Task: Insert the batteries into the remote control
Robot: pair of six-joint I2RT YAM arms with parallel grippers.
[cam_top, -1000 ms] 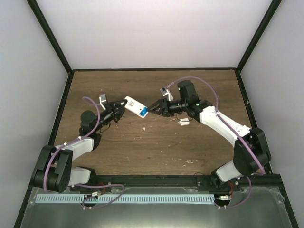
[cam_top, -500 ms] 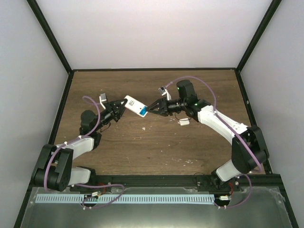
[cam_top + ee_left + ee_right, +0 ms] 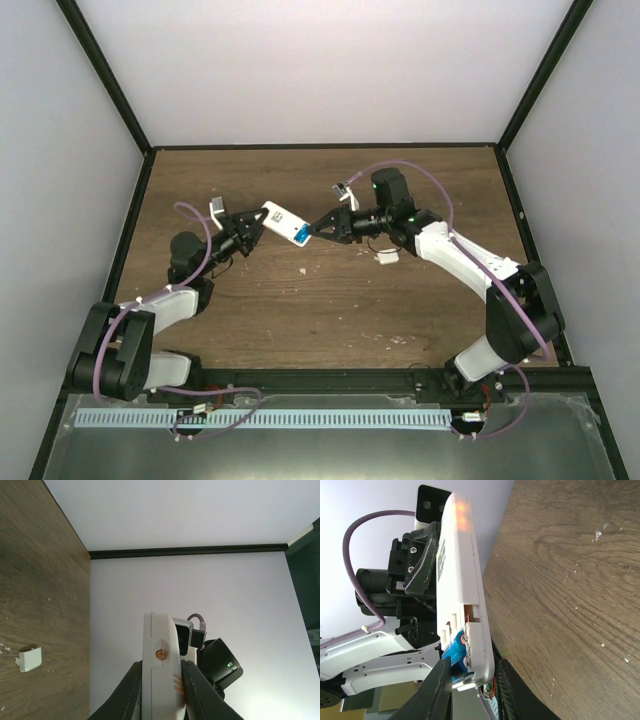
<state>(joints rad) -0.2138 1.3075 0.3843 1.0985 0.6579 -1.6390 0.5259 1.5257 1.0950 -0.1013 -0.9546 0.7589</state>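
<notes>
Bright even diffuse light, faint soft shadows, overhead sharp, wrist close-ups slightly soft

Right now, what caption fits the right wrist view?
Right pincer straddles the remote control, blue batteries showing; left pincer grips its far end.

You get nothing legible in any view: the remote (image 3: 461, 570) shows a patch of fine grey print (image 3: 442, 550) on one face, too small and too steeply angled for you to read a single word or number.

Lab: white-walled, black-framed robot booth (image 3: 320, 70)
</notes>
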